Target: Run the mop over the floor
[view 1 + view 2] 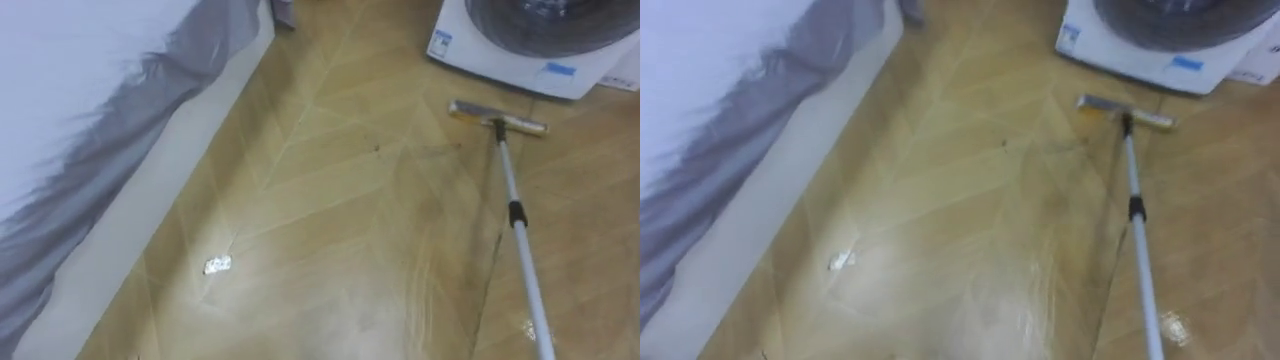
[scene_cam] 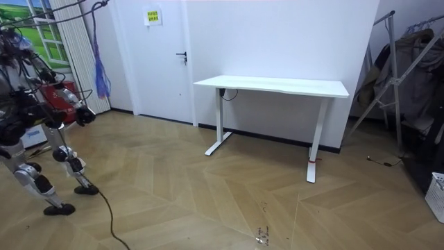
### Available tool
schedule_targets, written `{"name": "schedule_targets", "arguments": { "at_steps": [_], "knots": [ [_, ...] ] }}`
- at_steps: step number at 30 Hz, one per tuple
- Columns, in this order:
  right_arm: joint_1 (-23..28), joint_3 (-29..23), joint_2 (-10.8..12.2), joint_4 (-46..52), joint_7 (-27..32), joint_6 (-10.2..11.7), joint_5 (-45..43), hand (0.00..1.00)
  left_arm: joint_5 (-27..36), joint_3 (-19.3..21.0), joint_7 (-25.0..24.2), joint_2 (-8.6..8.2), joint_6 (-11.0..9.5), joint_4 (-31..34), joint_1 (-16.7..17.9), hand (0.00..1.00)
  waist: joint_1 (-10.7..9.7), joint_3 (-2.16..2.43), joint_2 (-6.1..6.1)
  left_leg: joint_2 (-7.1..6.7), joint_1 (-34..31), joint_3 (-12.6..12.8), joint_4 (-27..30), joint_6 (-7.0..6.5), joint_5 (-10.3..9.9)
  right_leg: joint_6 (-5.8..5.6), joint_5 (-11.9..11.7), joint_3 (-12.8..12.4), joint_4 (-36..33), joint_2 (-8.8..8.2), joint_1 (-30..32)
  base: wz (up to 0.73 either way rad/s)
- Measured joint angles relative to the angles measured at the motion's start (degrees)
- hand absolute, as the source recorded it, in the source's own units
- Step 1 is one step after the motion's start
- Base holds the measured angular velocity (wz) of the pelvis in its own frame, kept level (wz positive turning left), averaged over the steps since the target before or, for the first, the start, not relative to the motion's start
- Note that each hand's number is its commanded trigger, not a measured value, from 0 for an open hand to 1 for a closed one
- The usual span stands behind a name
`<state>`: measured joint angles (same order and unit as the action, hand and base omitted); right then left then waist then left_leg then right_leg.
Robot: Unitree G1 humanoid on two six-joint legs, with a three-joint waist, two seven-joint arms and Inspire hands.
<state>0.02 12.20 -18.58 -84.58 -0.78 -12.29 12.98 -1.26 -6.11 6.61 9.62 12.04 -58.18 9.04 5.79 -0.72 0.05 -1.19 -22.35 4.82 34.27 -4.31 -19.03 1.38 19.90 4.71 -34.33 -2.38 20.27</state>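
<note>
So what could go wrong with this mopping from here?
The mop head lies right by the washer, so a push forward might knock it. The white scrap could get dragged about and smeared rather than picked up.

I have the robot at the room view's left edge, upright on bent knees, feet staggered with one ahead of the other. One arm angles down and forward toward the room view's right, ending in a dark hand at hip height; I cannot tell whether it is left or right.
</note>
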Motion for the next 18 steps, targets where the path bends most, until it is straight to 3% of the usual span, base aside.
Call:
{"name": "schedule_targets", "arguments": {
  "at_steps": [4,7,10,15,18],
  "knots": [
    [3.62,-0.13,3.15,0.03,-1.13,-0.04,-2.16,1.00,-0.65,2.77,0.13,-0.30,-0.50,-2.42,0.27,0.00,-2.64,0.53,-0.41,-0.02,8.73,0.39,-5.93,0.53,0.33,0.01,-0.51,-0.08,5.94,0.39,-8.12,-0.16],
    [4.38,-0.04,3.80,0.22,-2.48,-1.25,-2.85,1.00,-0.74,3.21,0.17,-0.32,-0.11,-2.27,1.75,0.00,-2.63,0.63,-0.73,0.43,14.55,1.28,-9.89,0.98,0.63,0.03,-1.49,-0.11,10.62,0.98,-13.79,-0.18],
    [5.27,-0.90,3.93,2.08,-3.18,-2.70,-4.64,1.00,-1.93,3.73,0.15,-0.31,0.82,-2.21,2.33,0.00,-2.87,1.01,-1.79,0.23,17.52,1.19,-12.40,1.36,1.15,0.07,-2.10,0.00,13.80,1.52,-16.93,0.00],
    [5.43,-2.32,4.63,2.56,-4.88,-3.04,-7.07,1.00,-3.42,5.25,-0.03,-0.39,1.88,-2.18,3.54,0.00,-2.91,0.60,-3.31,0.40,21.29,1.06,-13.93,1.44,1.20,0.13,-2.37,0.19,17.03,1.85,-21.45,0.00],
    [5.60,-3.51,4.97,4.69,-5.35,-4.54,-8.23,1.00,-3.37,6.02,-1.29,-0.70,2.33,-2.01,3.74,0.00,-2.96,0.46,-3.20,0.45,22.49,0.75,-14.18,1.45,1.19,0.06,-2.90,0.72,18.07,1.87,-23.12,-0.04]
  ]
}}
